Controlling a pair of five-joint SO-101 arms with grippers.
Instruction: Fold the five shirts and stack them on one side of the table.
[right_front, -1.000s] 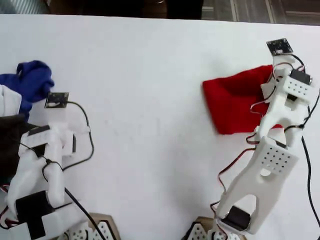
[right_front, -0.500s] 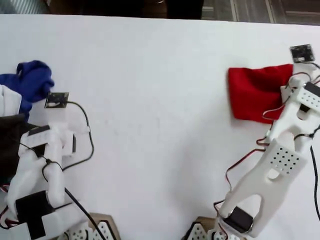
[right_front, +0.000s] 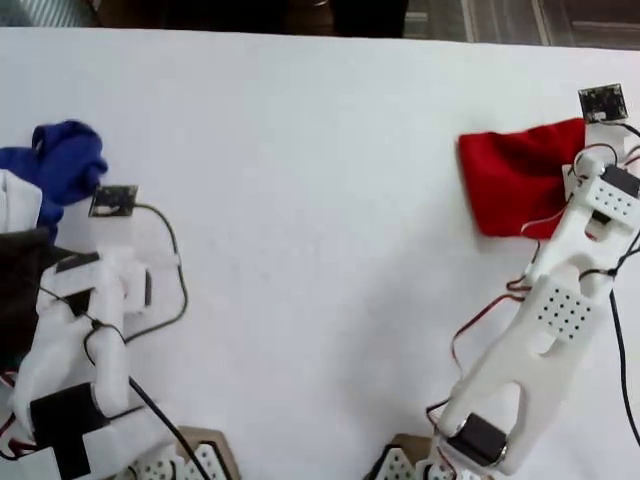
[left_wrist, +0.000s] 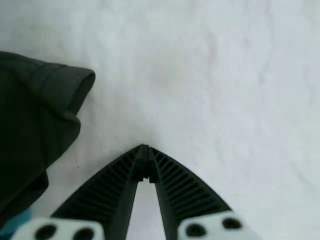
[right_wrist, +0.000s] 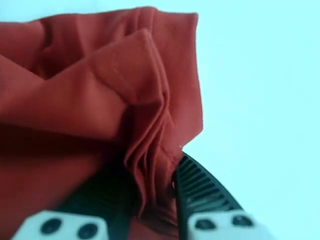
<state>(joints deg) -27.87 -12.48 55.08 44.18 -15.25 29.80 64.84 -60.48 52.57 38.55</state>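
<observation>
Presently our right gripper (right_wrist: 150, 176) pinches the red shirt (right_wrist: 75, 100) at its folded edge; our left gripper (left_wrist: 145, 162) sits pressed together, the black shirt (left_wrist: 30, 125) just beside it.

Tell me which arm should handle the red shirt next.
Right. The right gripper is clamped on the bunched folds of the red shirt, at the right side of the table. The left gripper sits shut and empty beside the dark shirt, far across the table.
</observation>
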